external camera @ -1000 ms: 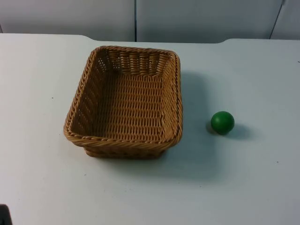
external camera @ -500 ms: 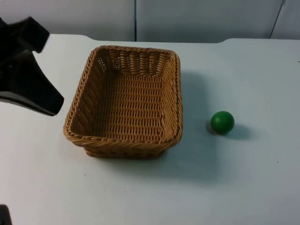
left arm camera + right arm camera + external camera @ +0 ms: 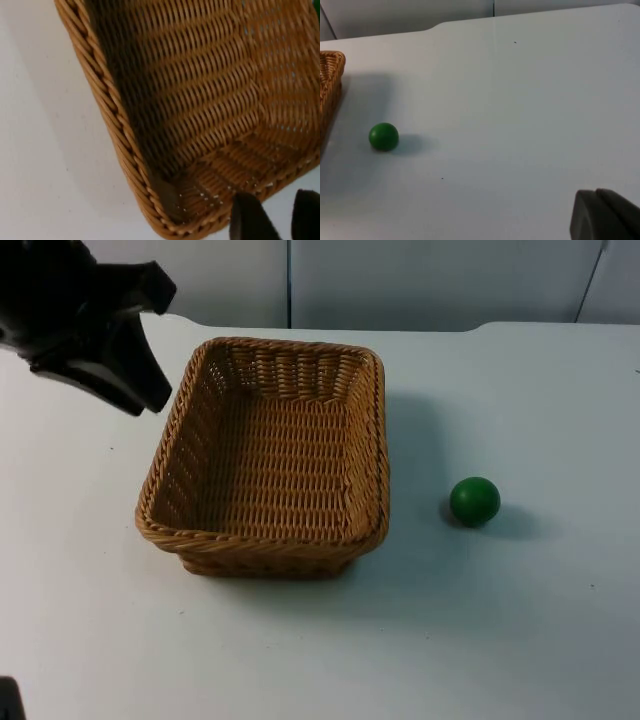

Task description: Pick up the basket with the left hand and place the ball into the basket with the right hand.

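One relation matters: left claw (image 3: 150,400), jaws slightly apart, empty, just beside basket (image 3: 270,455) far-left rim; right claw (image 3: 605,215) waits, spread unclear, ball (image 3: 474,501) well apart.

**No readable text**

No letters, numbers, labels, brand marks or signs legible anywhere in the three views. Plain woven strands on the wicker basket (image 3: 270,455), inside and out, with no tag or sticker. Smooth, unmarked surface on the green ball (image 3: 474,501). Bare white table top (image 3: 520,620), apart from a few tiny dark specks too small to read as characters. Blank grey partition wall (image 3: 430,280), with only a thin vertical seam. Nothing printed on the black parts of the left gripper (image 3: 150,390).
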You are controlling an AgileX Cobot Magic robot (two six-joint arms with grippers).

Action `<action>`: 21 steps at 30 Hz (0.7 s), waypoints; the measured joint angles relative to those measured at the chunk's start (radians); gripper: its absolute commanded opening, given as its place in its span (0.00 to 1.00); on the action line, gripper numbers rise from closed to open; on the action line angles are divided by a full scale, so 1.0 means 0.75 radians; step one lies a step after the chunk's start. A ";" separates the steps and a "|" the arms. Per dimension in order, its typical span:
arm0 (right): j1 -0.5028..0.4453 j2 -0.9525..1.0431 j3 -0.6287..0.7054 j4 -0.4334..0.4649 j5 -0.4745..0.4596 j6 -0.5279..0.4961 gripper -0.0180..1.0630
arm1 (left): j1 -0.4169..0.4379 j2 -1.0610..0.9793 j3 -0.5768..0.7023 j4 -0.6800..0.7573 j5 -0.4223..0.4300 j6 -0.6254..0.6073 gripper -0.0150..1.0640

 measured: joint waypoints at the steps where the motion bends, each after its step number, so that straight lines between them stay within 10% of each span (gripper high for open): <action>1: 0.000 0.000 0.000 0.000 0.000 0.000 0.02 | 0.000 0.014 -0.019 0.003 -0.010 0.000 0.45; 21: 0.000 0.000 0.000 0.000 0.000 0.000 0.02 | 0.000 0.383 -0.199 0.131 -0.176 -0.001 0.53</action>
